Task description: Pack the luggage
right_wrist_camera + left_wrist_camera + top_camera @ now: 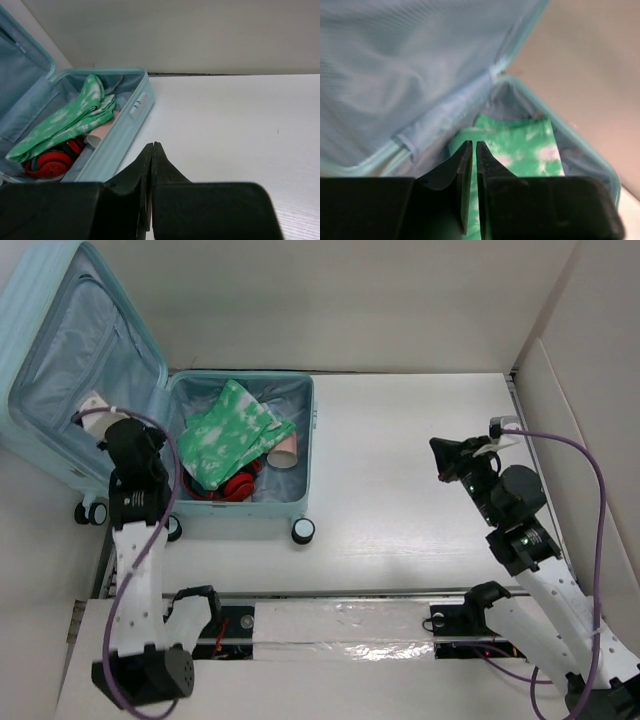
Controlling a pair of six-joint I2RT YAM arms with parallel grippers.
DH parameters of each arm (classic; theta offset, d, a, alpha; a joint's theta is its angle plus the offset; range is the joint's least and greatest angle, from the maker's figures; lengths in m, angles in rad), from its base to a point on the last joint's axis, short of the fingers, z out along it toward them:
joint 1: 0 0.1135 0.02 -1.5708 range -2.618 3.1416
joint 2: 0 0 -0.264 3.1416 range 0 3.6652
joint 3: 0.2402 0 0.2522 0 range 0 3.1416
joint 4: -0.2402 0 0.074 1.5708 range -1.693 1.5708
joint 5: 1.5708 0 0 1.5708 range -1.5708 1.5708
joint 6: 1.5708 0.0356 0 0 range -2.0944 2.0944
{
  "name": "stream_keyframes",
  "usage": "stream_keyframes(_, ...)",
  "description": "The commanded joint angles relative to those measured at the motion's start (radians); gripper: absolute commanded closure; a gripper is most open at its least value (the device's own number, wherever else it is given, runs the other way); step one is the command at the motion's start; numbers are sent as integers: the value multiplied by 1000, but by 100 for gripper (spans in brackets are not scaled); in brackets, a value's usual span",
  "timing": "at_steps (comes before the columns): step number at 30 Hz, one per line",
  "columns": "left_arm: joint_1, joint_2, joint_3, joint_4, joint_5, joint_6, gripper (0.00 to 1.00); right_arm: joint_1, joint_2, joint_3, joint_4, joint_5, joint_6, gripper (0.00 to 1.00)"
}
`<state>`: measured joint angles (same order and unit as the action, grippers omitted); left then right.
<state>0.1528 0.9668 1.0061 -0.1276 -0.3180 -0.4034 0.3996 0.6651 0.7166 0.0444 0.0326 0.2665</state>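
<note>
The pale aqua luggage (300, 455) lies open at the far left, its lid (70, 350) raised and leaning left. Inside the base lie a green-and-white cloth (228, 430), red headphones (236, 486) and a pink cup (284, 451). My left gripper (150, 445) hovers at the hinge side, between lid and base, with its jaws together and nothing between them. In the left wrist view its tips (473, 145) sit above the cloth (520, 145). My right gripper (447, 455) is shut and empty over bare table, well right of the luggage (117, 132).
The luggage's black-and-white wheels (303, 531) stick out at its near edge. White walls close the table at the back and right (570, 390). A strip of silvery tape (340, 625) runs along the near edge between the arm bases.
</note>
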Motion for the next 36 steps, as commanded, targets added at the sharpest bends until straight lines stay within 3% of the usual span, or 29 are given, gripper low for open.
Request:
stream_keyframes(1,5,-141,-18,-73,-185,-60,97,15,1,-2,43,-85,-30,100)
stream_keyframes(5,5,-298,-24,-121,-433,-55,100,24,-2,0,49,-131,-42,100)
stream_keyframes(8,5,-313,-29,-113,-533,1,100,24,8,4,49,-160,-46,88)
stream_keyframes(9,5,-294,-31,-118,-570,14,96,24,13,6,51,-172,-47,79)
stream_keyframes(10,5,-242,-26,-125,-602,23,79,24,21,7,52,-198,-47,76)
stream_keyframes(12,5,-194,-26,-100,-697,67,58,24,33,10,52,-218,-50,68)
stream_keyframes(13,34,-156,-20,-83,-714,130,40,24,40,17,51,-232,-53,68)
stream_keyframes(16,34,-62,12,-35,-744,195,34,33,59,32,35,-264,-67,68)
stream_keyframes(19,103,57,94,-99,-711,178,38,33,65,32,34,-276,-76,70)
stream_keyframes(22,151,102,107,-64,-698,195,45,42,65,35,31,-275,-82,70)
stream_keyframes(27,151,174,180,-35,-718,241,56,42,77,35,31,-267,-85,70)
stream_keyframes(30,151,194,200,-26,-711,258,75,42,87,40,25,-260,-87,70)
stream_keyframes(31,151,182,197,-24,-696,258,87,42,88,41,22,-260,-87,70)
stream_keyframes(34,131,156,177,-12,-647,262,100,42,90,43,20,-254,-85,69)
stream_keyframes(36,58,144,157,29,-691,323,100,42,97,41,20,-246,-85,69)
